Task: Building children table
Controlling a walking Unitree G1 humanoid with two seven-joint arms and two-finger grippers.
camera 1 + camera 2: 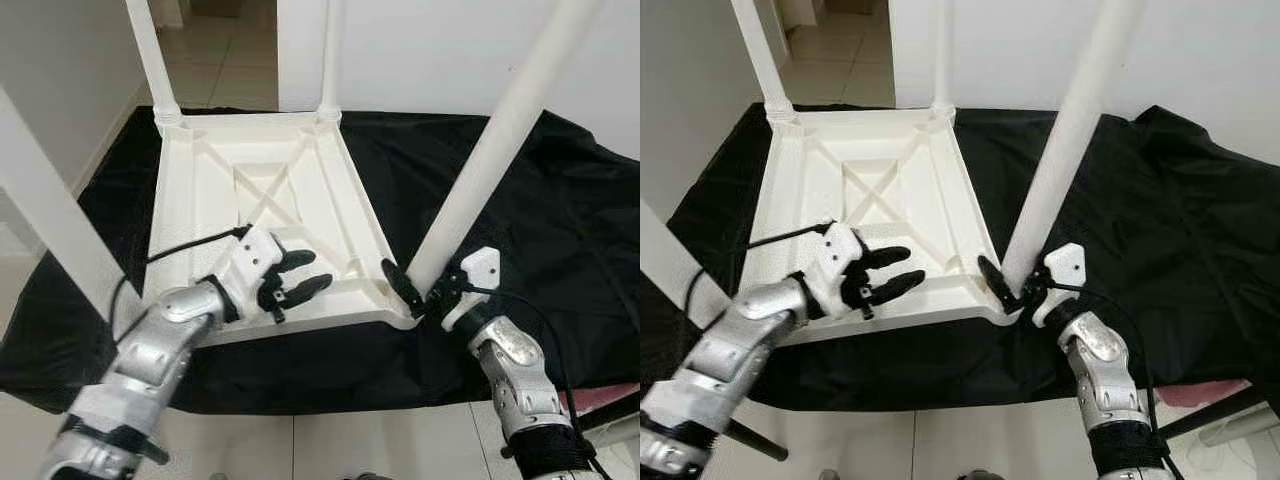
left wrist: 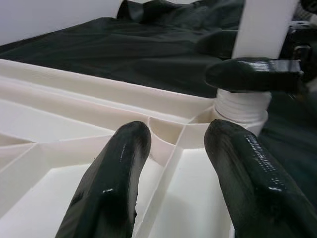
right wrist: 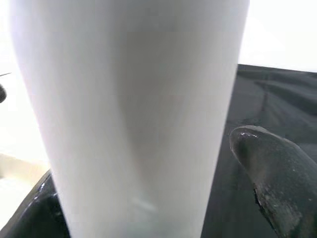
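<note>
Table leg (image 1: 480, 170) stands between open right fingers (image 1: 402, 283); left fingers (image 1: 300, 290) spread over upturned tabletop (image 1: 200, 190)

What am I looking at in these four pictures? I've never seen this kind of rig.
A humanoid robot is assembling a white plastic children's table, which lies upside down on a black cloth. The two wide pictures come from cameras in its head, looking down at its silver arms. The other two come from cameras on its wrists, looking along each claw's black fingers. The right claw is open around the base of a white leg at the table's near corner. The left claw hovers open over the table's ribbed underside. Other legs already stand in their corners.
</note>
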